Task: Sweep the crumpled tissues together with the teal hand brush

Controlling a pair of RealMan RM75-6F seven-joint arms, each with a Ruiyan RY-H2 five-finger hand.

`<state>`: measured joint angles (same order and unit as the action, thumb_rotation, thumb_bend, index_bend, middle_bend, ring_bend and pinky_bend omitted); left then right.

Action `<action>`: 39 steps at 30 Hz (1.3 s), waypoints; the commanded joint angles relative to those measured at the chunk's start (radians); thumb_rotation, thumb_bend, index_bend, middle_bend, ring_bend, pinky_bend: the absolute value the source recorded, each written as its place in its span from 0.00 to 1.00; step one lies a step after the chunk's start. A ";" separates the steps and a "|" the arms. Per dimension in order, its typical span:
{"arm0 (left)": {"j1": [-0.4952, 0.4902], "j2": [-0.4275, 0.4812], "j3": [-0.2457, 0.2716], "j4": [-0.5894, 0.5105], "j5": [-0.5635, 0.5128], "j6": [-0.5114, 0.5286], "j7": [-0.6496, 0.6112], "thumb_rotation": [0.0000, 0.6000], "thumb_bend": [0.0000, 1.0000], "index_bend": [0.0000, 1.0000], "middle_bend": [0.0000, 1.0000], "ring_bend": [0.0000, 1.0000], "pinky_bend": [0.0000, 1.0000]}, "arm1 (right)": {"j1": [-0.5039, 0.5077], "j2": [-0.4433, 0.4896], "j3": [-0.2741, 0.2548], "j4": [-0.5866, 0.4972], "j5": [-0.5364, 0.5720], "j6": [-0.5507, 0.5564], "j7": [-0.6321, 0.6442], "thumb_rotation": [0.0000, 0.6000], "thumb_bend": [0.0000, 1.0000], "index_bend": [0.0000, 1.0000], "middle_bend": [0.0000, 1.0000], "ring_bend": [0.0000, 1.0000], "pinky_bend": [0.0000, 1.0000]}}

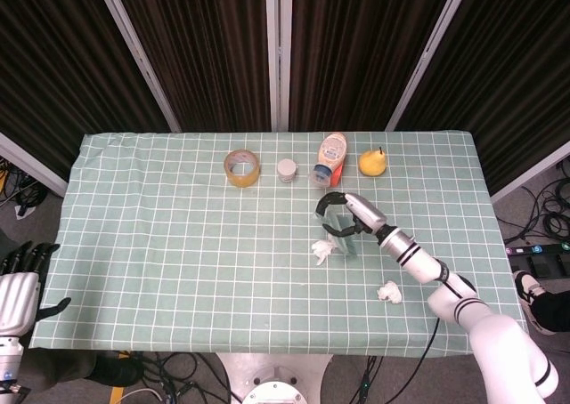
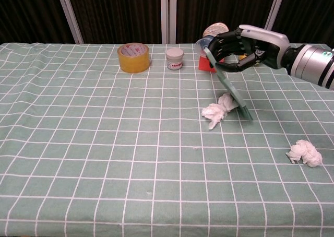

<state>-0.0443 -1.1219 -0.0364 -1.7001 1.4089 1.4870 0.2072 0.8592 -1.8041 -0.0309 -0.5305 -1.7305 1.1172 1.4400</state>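
My right hand (image 1: 342, 214) (image 2: 244, 45) grips the teal hand brush (image 2: 234, 93) (image 1: 345, 240) by its handle, with the brush slanting down to the cloth. The brush's lower end touches a crumpled tissue (image 2: 227, 101), which lies against a second tissue (image 2: 213, 112); in the head view the two read as one white clump (image 1: 323, 247). A third tissue (image 1: 389, 291) (image 2: 305, 152) lies apart, nearer the front right of the table. My left hand (image 1: 18, 294) hangs off the table's front left corner, holding nothing, fingers apart.
Along the back stand a yellow tape roll (image 1: 241, 167) (image 2: 133, 57), a small white jar (image 1: 287, 170) (image 2: 175, 58), a bottle lying on a red block (image 1: 329, 160) (image 2: 211, 62) and a yellow pear (image 1: 372, 162). Green checked cloth (image 1: 160, 235) covers the table.
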 commanded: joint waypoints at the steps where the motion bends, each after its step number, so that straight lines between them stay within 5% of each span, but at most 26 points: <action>1: 0.003 -0.002 0.001 0.004 0.001 0.004 -0.005 1.00 0.02 0.16 0.14 0.07 0.13 | 0.014 -0.021 -0.012 -0.027 -0.012 0.038 0.016 1.00 0.44 0.58 0.59 0.25 0.23; 11: 0.010 -0.011 0.007 0.031 0.017 0.009 -0.042 1.00 0.02 0.16 0.14 0.07 0.13 | -0.041 0.088 0.008 -0.208 0.032 0.127 -0.150 1.00 0.44 0.58 0.58 0.25 0.22; 19: -0.008 -0.019 0.002 0.051 0.033 -0.005 -0.058 1.00 0.02 0.16 0.14 0.07 0.13 | -0.202 0.423 -0.019 -0.693 0.116 0.184 -0.516 1.00 0.44 0.58 0.57 0.25 0.19; 25: -0.018 -0.020 -0.002 0.054 0.037 -0.015 -0.061 1.00 0.02 0.16 0.14 0.07 0.13 | -0.324 0.574 -0.042 -0.969 0.214 0.209 -0.726 1.00 0.43 0.58 0.57 0.25 0.15; 31: -0.024 -0.023 -0.001 0.057 0.037 -0.027 -0.069 1.00 0.02 0.16 0.14 0.07 0.13 | -0.427 0.582 -0.065 -1.070 0.286 0.221 -0.831 1.00 0.43 0.58 0.57 0.25 0.14; 39: -0.026 -0.025 -0.001 0.068 0.043 -0.024 -0.083 1.00 0.02 0.16 0.14 0.07 0.13 | -0.471 0.459 -0.038 -1.003 0.310 0.191 -0.935 1.00 0.43 0.58 0.57 0.25 0.14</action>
<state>-0.0703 -1.1473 -0.0372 -1.6320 1.4514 1.4630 0.1246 0.3977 -1.2948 -0.0859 -1.5669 -1.4257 1.3158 0.5476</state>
